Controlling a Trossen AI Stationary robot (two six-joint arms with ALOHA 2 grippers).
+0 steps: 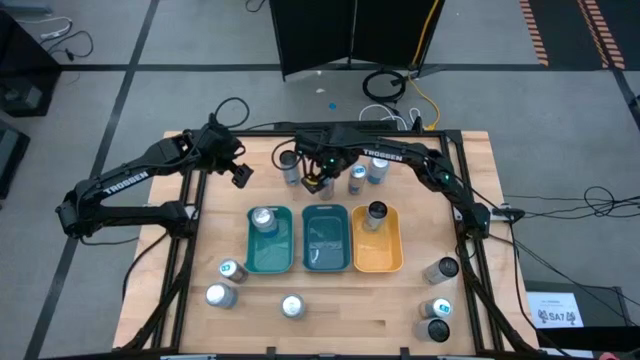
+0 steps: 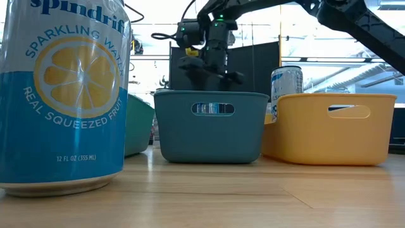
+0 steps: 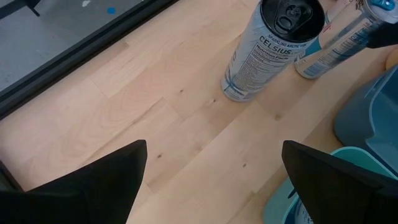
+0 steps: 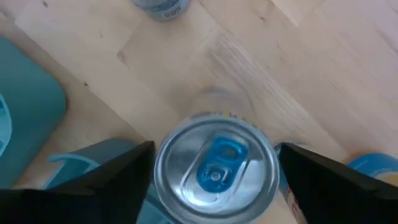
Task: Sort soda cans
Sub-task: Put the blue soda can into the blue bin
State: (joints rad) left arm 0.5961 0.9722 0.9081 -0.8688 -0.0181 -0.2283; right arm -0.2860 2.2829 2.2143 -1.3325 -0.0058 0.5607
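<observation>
The right gripper (image 4: 214, 163) hangs over the far edge of the wooden table (image 1: 340, 318), its dark fingers (image 4: 115, 177) spread to either side of a silver can with a blue tab (image 4: 214, 168); a sliver of space shows on both sides, so whether they press the can cannot be told. That can (image 1: 320, 183) stands just behind the teal tray (image 1: 324, 238), in a cluster with a dark-topped can (image 1: 289, 166) and two more cans (image 1: 358, 178) (image 1: 378, 167) close by. The left gripper (image 3: 211, 180) waits with jaws wide apart near the back left of the table, the dark-topped can (image 3: 273, 46) standing ahead of it. Three trays sit side by side mid-table: the green tray (image 1: 270, 262) holds one can (image 1: 263, 219), the teal tray shows none, and the orange tray (image 1: 378, 258) holds a dark-topped can (image 1: 376, 214). Nearer the front, three cans (image 1: 231, 270) (image 1: 219, 295) (image 1: 292, 306) stand at the left, and three others (image 1: 441, 269) (image 1: 435, 309) (image 1: 437, 331) at the right. In the low view a blue lemon-printed can (image 2: 63, 95) fills the foreground.
</observation>
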